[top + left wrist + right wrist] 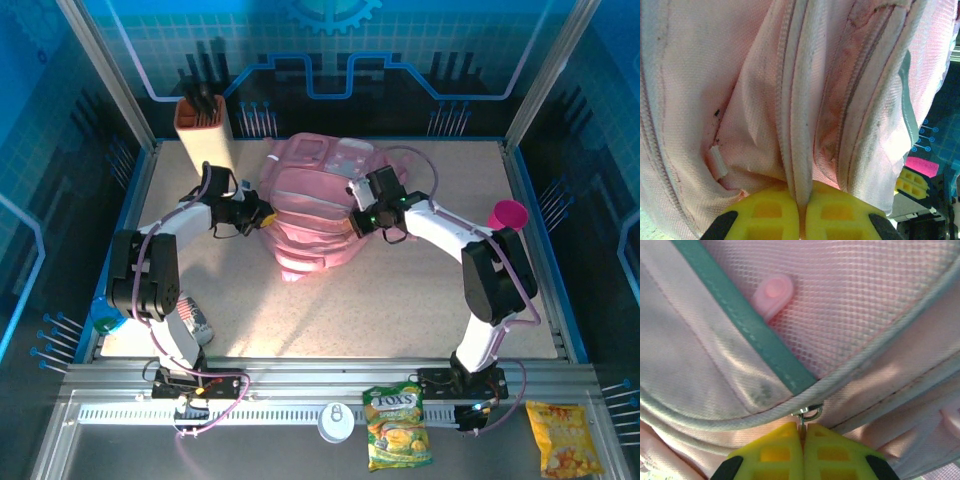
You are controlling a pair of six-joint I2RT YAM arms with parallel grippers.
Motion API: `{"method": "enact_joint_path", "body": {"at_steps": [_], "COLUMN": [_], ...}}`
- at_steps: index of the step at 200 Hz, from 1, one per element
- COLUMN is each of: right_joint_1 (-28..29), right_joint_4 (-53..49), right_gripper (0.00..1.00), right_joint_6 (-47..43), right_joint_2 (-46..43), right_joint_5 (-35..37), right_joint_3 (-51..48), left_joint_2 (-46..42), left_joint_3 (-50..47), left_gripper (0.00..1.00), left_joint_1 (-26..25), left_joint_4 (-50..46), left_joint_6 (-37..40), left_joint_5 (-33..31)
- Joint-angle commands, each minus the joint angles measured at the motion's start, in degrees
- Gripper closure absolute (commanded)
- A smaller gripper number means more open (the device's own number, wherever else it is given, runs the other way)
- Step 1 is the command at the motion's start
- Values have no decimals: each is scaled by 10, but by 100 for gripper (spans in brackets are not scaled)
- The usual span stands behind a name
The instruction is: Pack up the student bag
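Student bag beyond "TOX'S" snack packet

Speckled beige table top: blue-bordered. Tall tan rectangular holder stands at the rear left corner, with dark items protruding from its top. Magenta plastic cup sits at the right edge and a teal plastic cup at the left edge. On the grey metal front ledge: white round lid; green-and-yellow snack bag just beside it; orange-yellow snack bag well apart, far right
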Motion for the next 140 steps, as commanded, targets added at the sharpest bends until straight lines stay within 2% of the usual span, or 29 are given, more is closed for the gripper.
{"method": "enact_joint_path", "body": {"at_steps": [1, 31, 85, 115, 129, 140], "right_joint_1": [30, 62, 117, 123, 122, 119], "right_joint_4": [-23, -31, -23, -3, 7, 16], "right_gripper": [96, 97, 95, 88, 81, 72], "right_joint_6": [-29, -43, -12, 57, 85, 110], "right_joint_2": [-27, -32, 25, 34, 11, -16], "right_joint_5": [-15, -18, -26, -16, -2, 10], "right_joint_3": [-15, -16, 61, 74, 52, 30], "left_joint_2": [-4, -3, 5, -14, -33, -50], "left_joint_3": [0, -8, -12, -28, -32, -30], "left_gripper": [100, 100, 100, 83, 73, 65], "left_joint_1": [1, -2, -22, -21, -17, -15], "left_joint_4": [47, 65, 88, 76, 42, 8], "left_joint_6": [-23, -40, -65, -75, -54, -29], "left_joint_5": [38, 38, 26, -14, -44, -76]}}
